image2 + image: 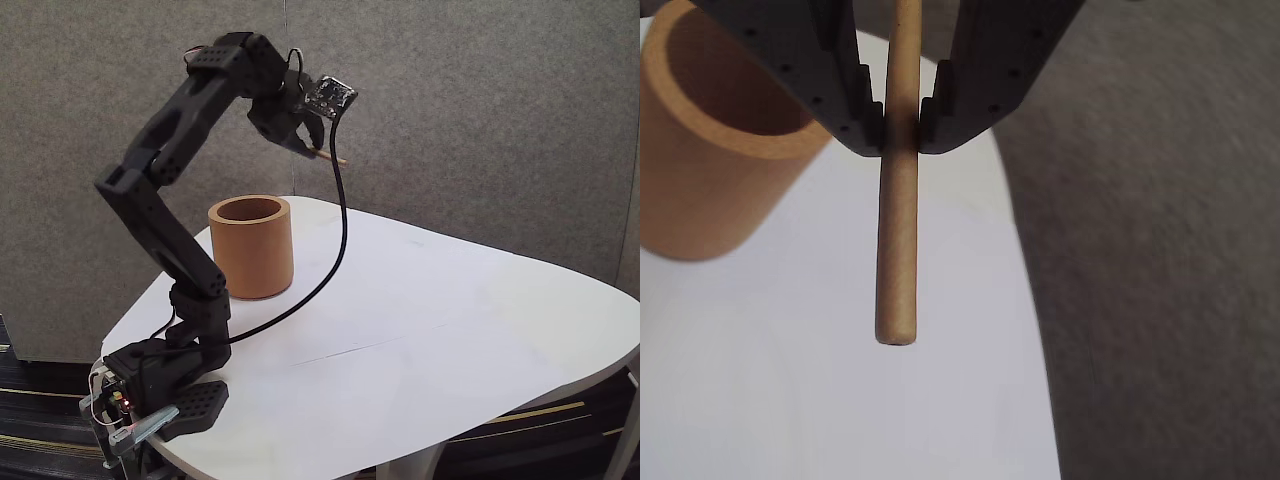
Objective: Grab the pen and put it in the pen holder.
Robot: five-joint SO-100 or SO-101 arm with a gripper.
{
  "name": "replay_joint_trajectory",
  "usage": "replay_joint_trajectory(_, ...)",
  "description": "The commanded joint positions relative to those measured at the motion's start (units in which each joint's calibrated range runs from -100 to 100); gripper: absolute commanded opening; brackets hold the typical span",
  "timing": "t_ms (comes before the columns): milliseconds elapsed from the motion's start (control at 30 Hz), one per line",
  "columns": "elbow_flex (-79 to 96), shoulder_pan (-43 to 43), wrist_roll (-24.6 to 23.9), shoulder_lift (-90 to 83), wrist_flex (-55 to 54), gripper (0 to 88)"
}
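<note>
Looking at the wrist view first, we see the pen [898, 200] running straight down the middle of the frame, its blunt lower end free over the white table [840, 400], while the gripper [901, 122] pinches it from both sides in the upper centre, the two dark fingers [810, 70] pressed against the shaft. In the fixed view we find the gripper [312, 147] raised in the upper middle of the frame, with a short tan tip of the pen [335, 159] poking out to its lower right, well above the tabletop. The pen holder [710, 150] sits at the upper left of the wrist view, apart from the pen; in the fixed view it [251, 246] stands upright on the table [420, 330], below and left of the gripper. A black cable [325, 270] hangs from the wrist down toward the arm's base [160, 390] at the lower left.
</note>
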Motion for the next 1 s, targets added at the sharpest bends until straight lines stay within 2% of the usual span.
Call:
replay_joint_trajectory(0, 6.1, -1.9, 6.6, -4.9, -0.9, 0.6)
replay_joint_trajectory(233, 10.9, -2.1, 15.1, -7.2, -2.6, 0.6)
replay_joint_trajectory(400, 10.9, -4.3, 20.8, -7.2, -10.2, 0.6)
replay_joint_trajectory(800, 11.2, -15.7, 36.2, -7.3, -22.9, 0.6)
replay_joint_trajectory(967, 18.2, -16.4, 42.3, -8.2, -34.6, 0.6)
